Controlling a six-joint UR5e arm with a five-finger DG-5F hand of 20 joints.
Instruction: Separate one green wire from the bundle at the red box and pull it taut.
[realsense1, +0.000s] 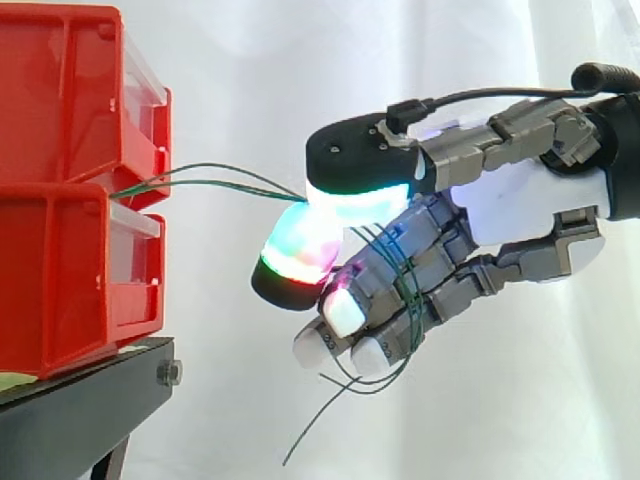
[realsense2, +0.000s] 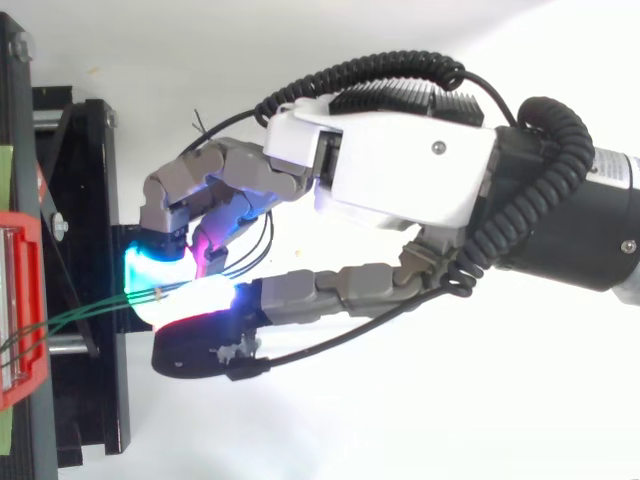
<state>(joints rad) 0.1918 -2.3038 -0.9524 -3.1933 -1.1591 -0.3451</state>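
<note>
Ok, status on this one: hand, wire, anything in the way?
Hand shut on green wires, pinched between glowing pads. Two strands run from red bins to the pinch, slightly bowed; loose ends hang over the fingers. Nothing in the way.

You can't see where the wires (realsense1: 215, 178) start: they vanish between the bins (realsense1: 60, 200) at 9 o'clock. Glow washes out the spot where the fingers (realsense1: 295, 262) pinch them, so the number of strands held is unclear. The picture edge cuts the bins at 9 o'clock and the arm (realsense2: 590, 235) at 3 o'clock.
</note>
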